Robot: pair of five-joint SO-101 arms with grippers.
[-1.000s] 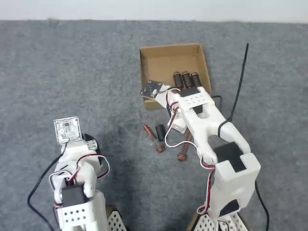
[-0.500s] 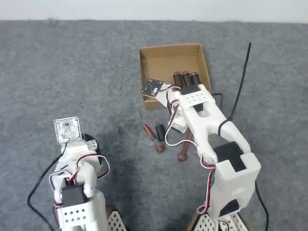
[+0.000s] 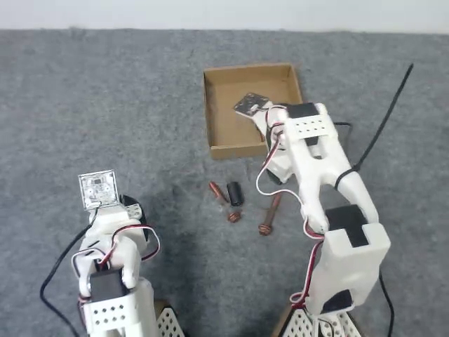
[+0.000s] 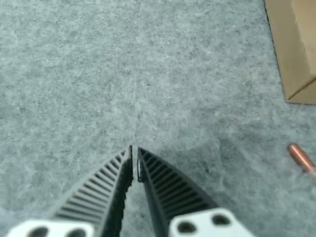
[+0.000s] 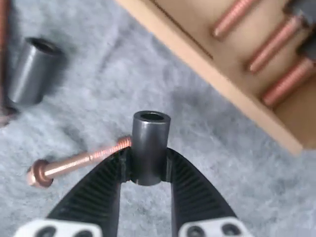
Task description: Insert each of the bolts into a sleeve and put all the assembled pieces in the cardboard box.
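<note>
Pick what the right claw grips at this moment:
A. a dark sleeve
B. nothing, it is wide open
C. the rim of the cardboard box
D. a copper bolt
A: in the right wrist view, the right claw is shut on a dark sleeve, with one finger on each side of it and the sleeve's hollow end showing empty.

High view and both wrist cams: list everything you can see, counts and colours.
cardboard box: 1, brown, far side of carpet
assembled pieces: 3, copper and dark, inside the box
loose bolts: 2, copper, on carpet before the box
loose sleeve: 1, black, lying by the bolts
held sleeve: 1, dark, upright in right tool
carpet: grey, under everything
left tool: black, shut, empty, above carpet
right tool: black, shut on held sleeve
</note>
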